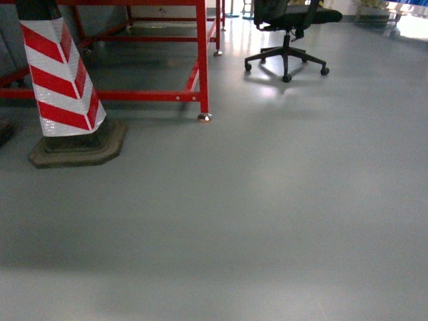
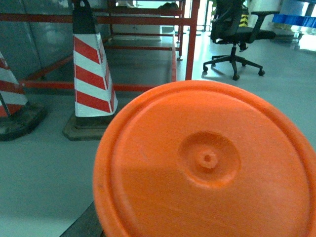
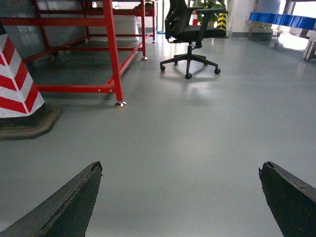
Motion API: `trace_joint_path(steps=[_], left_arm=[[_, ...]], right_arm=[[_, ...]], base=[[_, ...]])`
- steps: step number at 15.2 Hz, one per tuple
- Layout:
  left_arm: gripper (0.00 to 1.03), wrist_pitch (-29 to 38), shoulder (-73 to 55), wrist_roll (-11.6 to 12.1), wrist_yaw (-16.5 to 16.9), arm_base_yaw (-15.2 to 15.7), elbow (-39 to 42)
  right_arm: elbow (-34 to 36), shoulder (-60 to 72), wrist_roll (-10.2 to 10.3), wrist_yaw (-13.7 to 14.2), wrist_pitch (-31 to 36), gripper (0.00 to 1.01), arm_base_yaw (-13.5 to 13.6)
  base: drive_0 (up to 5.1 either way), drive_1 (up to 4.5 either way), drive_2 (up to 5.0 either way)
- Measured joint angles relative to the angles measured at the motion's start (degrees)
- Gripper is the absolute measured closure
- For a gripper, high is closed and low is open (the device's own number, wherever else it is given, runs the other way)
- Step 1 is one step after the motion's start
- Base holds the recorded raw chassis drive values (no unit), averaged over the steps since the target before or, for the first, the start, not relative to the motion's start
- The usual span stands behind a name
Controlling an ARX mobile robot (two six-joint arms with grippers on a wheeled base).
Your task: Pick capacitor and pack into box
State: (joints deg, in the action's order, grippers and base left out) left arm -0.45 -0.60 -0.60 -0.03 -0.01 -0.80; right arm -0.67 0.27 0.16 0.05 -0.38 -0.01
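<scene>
Head view: you see bare grey floor (image 1: pixel 254 221), a striped cone (image 1: pixel 60 80), a red frame (image 1: pixel 200 60); no capacitor, box or arm.
Left wrist: the capacitor's (image 2: pixel 207 163) orange end fills your view, axis toward the camera; finger spread cannot be told.
Right wrist: right gripper (image 3: pixel 180 197) spread wide, empty; left arm is nearer.

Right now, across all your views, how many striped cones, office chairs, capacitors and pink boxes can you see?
striped cones: 2, the second at the left edge
office chair: 1
capacitor: 1
pink box: 0, none in view
Total: 4
</scene>
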Motion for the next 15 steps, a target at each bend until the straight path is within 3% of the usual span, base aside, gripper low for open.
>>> trace_joint_path(steps=[15], left_arm=[[0.59,0.1,0.0,0.0,0.0,0.0,0.0]], right_arm=[[0.0,0.0,0.0,-0.1,0.0,0.03,0.0]], base=[[-5.0,2.46,2.5]])
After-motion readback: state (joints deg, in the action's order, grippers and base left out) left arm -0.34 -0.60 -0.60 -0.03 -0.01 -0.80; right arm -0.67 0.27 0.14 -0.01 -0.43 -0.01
